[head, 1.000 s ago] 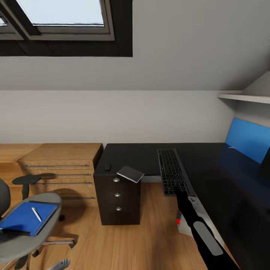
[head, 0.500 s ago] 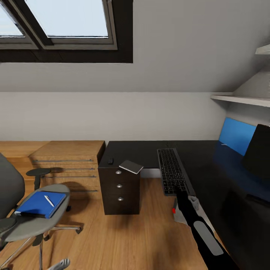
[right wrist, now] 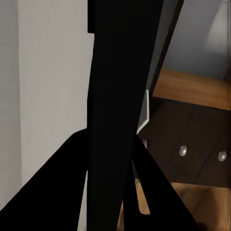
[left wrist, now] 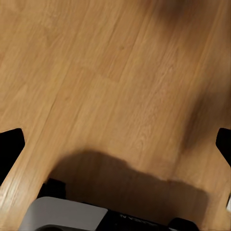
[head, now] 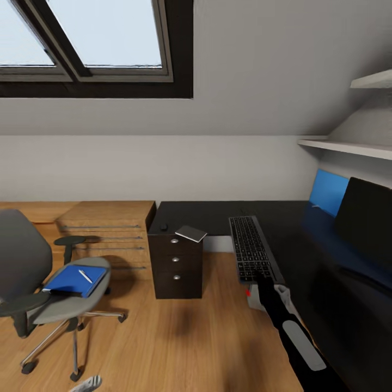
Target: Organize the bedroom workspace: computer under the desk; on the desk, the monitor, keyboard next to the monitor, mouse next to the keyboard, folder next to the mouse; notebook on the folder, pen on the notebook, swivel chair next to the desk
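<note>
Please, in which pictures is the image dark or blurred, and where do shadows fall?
Head view: sharp and evenly lit, soft shadows on the floor under the swivel chair and beside the desk drawers. Left wrist view: slightly soft, a broad dark shadow across the wood floor. Right wrist view: mostly blocked by a close black shape, details lost.

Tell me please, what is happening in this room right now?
The right gripper holds a slim silver-grey keyboard with dark keys by its near end, over the edge of the black-topped desk. The bright blue folder, with a thin white pen on it, lies on the grey swivel chair.
</note>
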`<state>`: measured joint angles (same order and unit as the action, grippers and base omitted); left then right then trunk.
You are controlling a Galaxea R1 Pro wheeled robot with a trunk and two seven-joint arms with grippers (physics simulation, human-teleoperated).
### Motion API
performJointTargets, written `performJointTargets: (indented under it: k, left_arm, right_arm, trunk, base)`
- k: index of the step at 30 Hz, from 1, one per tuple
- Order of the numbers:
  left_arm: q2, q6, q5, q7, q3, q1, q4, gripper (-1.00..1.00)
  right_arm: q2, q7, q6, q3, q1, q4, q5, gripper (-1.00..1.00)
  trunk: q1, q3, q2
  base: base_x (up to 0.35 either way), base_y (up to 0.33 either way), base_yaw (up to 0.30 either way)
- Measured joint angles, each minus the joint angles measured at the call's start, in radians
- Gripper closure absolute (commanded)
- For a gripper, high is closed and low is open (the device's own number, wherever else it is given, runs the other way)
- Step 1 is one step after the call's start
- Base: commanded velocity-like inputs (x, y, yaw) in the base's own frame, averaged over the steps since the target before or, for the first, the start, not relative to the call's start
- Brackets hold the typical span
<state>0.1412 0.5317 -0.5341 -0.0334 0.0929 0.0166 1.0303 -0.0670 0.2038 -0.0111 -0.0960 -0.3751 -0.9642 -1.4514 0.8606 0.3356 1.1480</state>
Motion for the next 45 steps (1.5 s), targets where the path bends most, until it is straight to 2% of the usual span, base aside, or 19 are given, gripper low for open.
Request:
performJointTargets:
  k: [6,11,13,15,16,18,20,21,23,24,25,45]
  left_arm:
    - [0.001,0.0,0.001,0.0,0.002,0.0,0.0,-1.0]
    - [0.001,0.0,0.0,0.0,0.005,0.0,0.0,-1.0]
    - [0.001,0.0,0.001,0.0,0.006,0.0,0.0,-1.0]
    - [0.001,0.0,0.001,0.0,0.007,0.0,0.0,-1.0]
    - [0.001,0.0,0.0,0.001,0.007,0.0,0.0,-1.0]
    - [0.001,0.0,0.0,0.002,0.007,0.0,0.0,-1.0]
    - [0.002,-0.007,-0.002,0.004,0.009,0.0,0.0,-1.0]
    - [0.001,-0.018,-0.001,0.004,0.008,0.0,0.0,-1.0]
    - [0.001,-0.046,-0.002,0.004,0.007,0.0,0.0,-1.0]
    - [0.001,-0.102,-0.002,0.004,0.005,0.0,-0.014,-1.0]
    - [0.001,-0.119,-0.003,0.004,0.004,0.0,-0.023,-1.0]
    - [0.002,-0.122,-0.006,0.003,0.007,0.0,-0.025,-1.0]
  right_arm:
    - [-0.029,-0.062,0.06,0.0,0.0,-0.036,-0.022,1.0]
    - [-0.055,-0.105,0.1,0.001,0.002,-0.062,-0.07,1.0]
    - [-0.065,-0.119,0.106,0.0,0.006,-0.068,-0.09,1.0]
    - [-0.076,-0.153,0.111,0.001,0.01,-0.078,-0.115,1.0]
    - [-0.091,-0.199,0.123,0.001,0.018,-0.104,-0.15,1.0]
    - [-0.097,-0.223,0.132,0.001,0.023,-0.115,-0.176,1.0]
    - [-0.121,-0.258,0.152,0.002,0.028,-0.127,-0.22,1.0]
    - [-0.125,-0.262,0.155,0.002,0.028,-0.129,-0.228,1.0]
    - [-0.134,-0.265,0.156,0.002,0.029,-0.134,-0.234,1.0]
    - [-0.144,-0.266,0.158,0.003,0.03,-0.143,-0.238,1.0]
    - [-0.147,-0.265,0.16,0.002,0.035,-0.145,-0.238,1.0]
    - [-0.147,-0.26,0.152,0.002,0.037,-0.145,-0.234,1.0]
  trunk:
    - [-0.023,-0.019,-0.042]
    - [-0.043,-0.035,-0.077]
    - [-0.043,-0.035,-0.077]
    - [-0.043,-0.035,-0.077]
    - [-0.043,-0.035,-0.077]
    - [-0.043,-0.035,-0.077]
    - [-0.043,-0.035,-0.077]
    - [-0.043,-0.035,-0.077]
    - [-0.042,-0.035,-0.077]
    - [-0.042,-0.035,-0.077]
    - [-0.042,-0.035,-0.077]
    - [-0.042,-0.035,-0.077]
  base:
    - [-0.235,0.0,0.0]
    - [-0.049,0.0,0.0]
    - [-0.015,0.0,0.0]
    - [-0.005,0.0,0.0]
    - [-0.002,0.0,0.0]
    - [-0.001,0.0,0.0]
    - [-0.137,0.0,0.0]
    - [-0.236,-0.017,0.0]
    - [-0.267,-0.108,0.0]
    - [-0.277,-0.226,0.0]
    - [-0.27,-0.235,0.0]
    - [-0.273,-0.219,0.0]
